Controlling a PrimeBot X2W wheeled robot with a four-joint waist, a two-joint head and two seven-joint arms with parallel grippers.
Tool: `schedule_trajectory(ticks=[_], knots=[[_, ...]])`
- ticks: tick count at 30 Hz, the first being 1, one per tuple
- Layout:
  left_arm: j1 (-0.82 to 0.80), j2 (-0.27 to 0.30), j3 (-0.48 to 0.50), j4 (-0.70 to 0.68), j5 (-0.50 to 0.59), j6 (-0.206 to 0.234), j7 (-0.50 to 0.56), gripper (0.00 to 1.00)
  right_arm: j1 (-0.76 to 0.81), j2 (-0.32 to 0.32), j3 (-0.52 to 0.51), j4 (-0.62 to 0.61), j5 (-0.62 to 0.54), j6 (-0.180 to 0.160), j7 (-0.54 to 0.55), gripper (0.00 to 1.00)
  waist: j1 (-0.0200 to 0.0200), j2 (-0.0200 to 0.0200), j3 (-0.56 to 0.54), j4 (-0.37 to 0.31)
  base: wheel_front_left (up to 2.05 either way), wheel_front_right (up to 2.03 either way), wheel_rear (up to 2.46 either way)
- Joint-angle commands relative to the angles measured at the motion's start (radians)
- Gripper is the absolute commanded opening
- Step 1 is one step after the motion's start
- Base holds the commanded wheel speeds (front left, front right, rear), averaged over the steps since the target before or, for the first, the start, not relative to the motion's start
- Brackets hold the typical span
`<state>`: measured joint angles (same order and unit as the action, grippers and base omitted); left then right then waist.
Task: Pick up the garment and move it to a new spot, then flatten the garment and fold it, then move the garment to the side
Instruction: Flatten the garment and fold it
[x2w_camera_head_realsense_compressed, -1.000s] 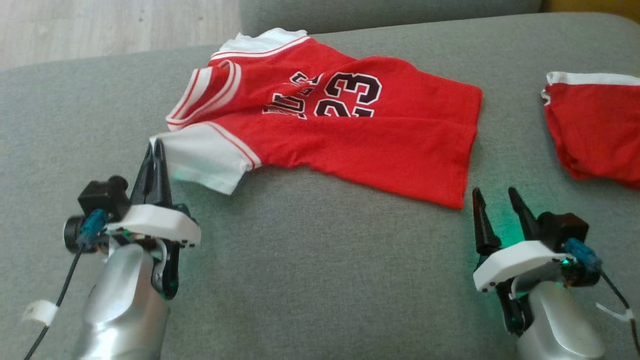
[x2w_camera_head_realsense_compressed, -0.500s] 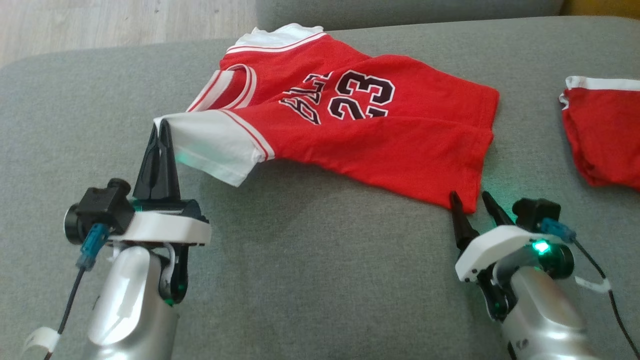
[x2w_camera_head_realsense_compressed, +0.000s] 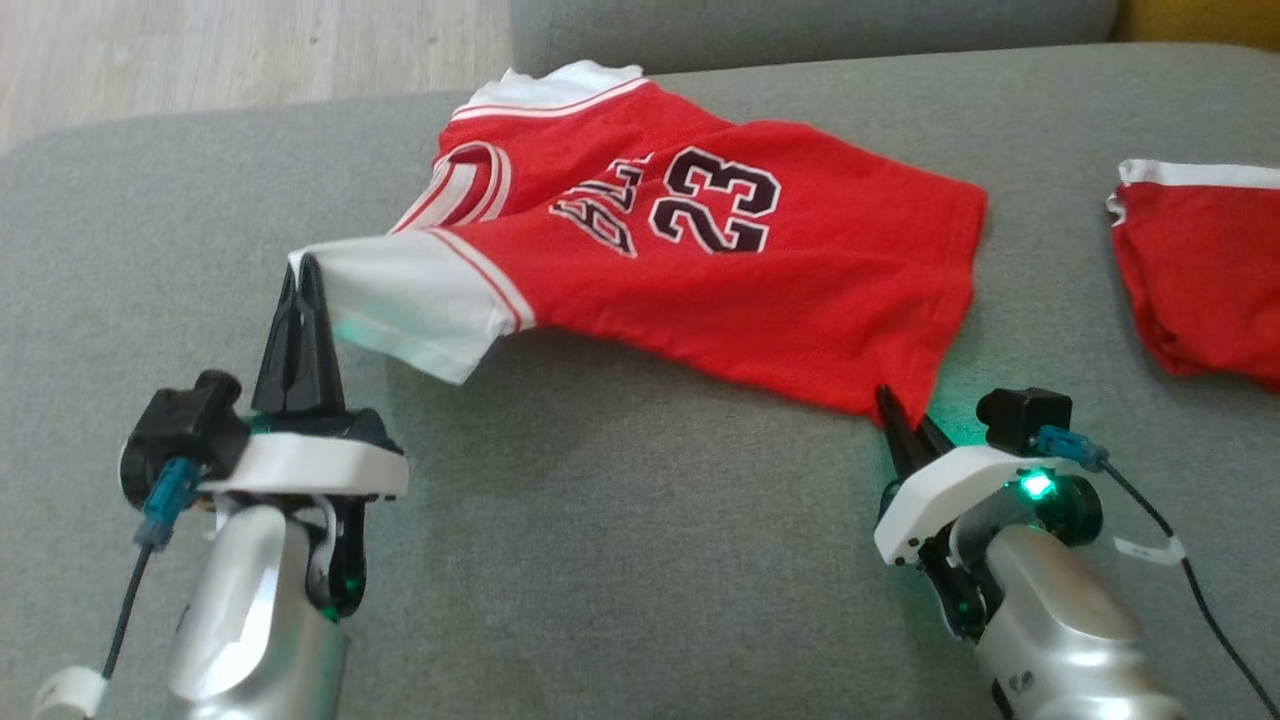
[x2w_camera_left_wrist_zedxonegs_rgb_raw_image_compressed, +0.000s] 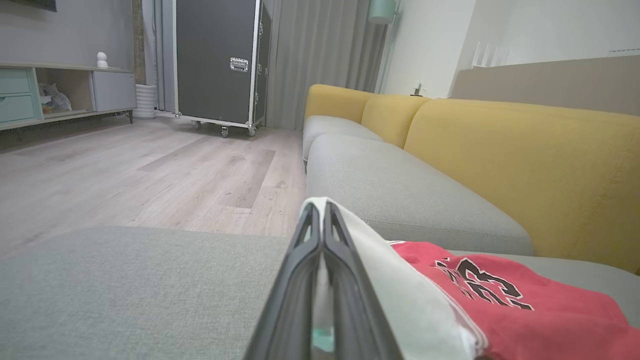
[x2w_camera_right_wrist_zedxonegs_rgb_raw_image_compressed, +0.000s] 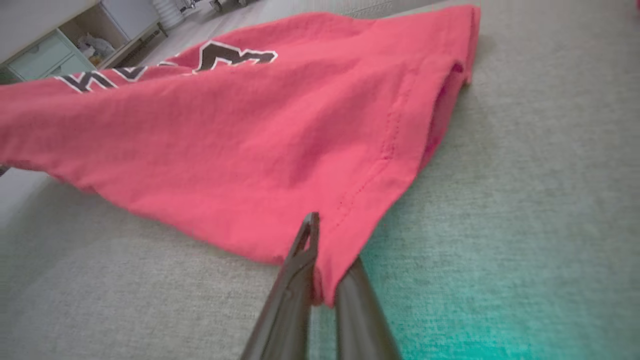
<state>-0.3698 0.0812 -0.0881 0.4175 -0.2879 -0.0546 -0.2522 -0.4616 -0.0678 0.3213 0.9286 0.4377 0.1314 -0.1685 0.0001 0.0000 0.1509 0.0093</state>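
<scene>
The garment, a red jersey numbered 23, is gripped at two points. The left jaws are closed tight on the edge of its white sleeve, which hangs a little off the cushion; the left wrist view shows white cloth pressed between the two fingers. The right jaws are closed on the near corner of the hem, with red fabric pinched between them in the right wrist view. From both grips the jersey runs away from the robot and spreads between the arms. Its long axis lies crosswise, collar end toward the left arm and hem toward the right, so each arm holds the end nearer to it. The body rests, somewhat rumpled, on the grey sofa seat. A second red piece lies well apart to the right, and is the likeliest thing to snag if the jersey is carried that way. Beyond the seat's far edge is wooden floor.
</scene>
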Motion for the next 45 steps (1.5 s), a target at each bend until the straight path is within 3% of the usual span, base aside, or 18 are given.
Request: schedule_trajectory(ticks=[1, 10, 19, 30, 35, 40, 45], knots=[[-0.017, 0.012, 0.044, -0.028, -0.009, -0.006, -0.009, 0.0, -0.012, 0.018, 0.022, -0.027, 0.014, -0.001, -0.022, 0.0, -0.0001, 0.0, -0.012, -0.009, 0.0, 0.0, 0.0], [-0.044, 0.014, 0.097, -0.077, -0.124, -0.034, 0.006, 0.0, -0.093, 0.013, -0.059, -0.162, -0.05, -0.001, -0.078, 0.0, -0.0001, 0.0, -0.071, -0.045, 0.0, 0.0, 0.0], [-0.132, 0.029, 0.138, -0.264, -0.226, -0.046, 0.066, 0.0, -0.173, -0.064, -0.109, -0.391, -0.133, -0.001, -0.072, 0.0, -0.0001, 0.0, -0.143, -0.057, 0.0, 0.0, 0.0], [-0.152, 0.053, 0.185, -0.6, -0.255, 0.008, 0.131, 0.0, -0.169, -0.118, -0.142, -0.706, -0.164, -0.001, 0.011, 0.0, -0.0001, 0.0, -0.175, -0.088, 0.0, 0.0, 0.0], [-0.149, 0.058, 0.188, -0.714, -0.271, 0.046, 0.207, 0.0, -0.126, -0.122, -0.192, -0.857, -0.188, -0.001, 0.112, 0.0, -0.0001, 0.0, -0.152, -0.095, 0.0, 0.0, 0.0], [-0.226, 0.089, 0.162, -0.652, -0.27, 0.054, 0.29, 0.0, -0.155, -0.123, -0.218, -0.888, -0.198, -0.001, 0.214, 0.0, -0.0001, 0.0, -0.066, -0.084, 0.0, 0.0, 0.0], [-0.43, 0.144, 0.132, -0.439, -0.248, 0.025, 0.318, 0.0, -0.326, -0.157, -0.177, -0.75, -0.177, -0.001, 0.241, 0.0, -0.0001, 0.0, 0.071, -0.066, 0.0, 0.0, 0.0]])
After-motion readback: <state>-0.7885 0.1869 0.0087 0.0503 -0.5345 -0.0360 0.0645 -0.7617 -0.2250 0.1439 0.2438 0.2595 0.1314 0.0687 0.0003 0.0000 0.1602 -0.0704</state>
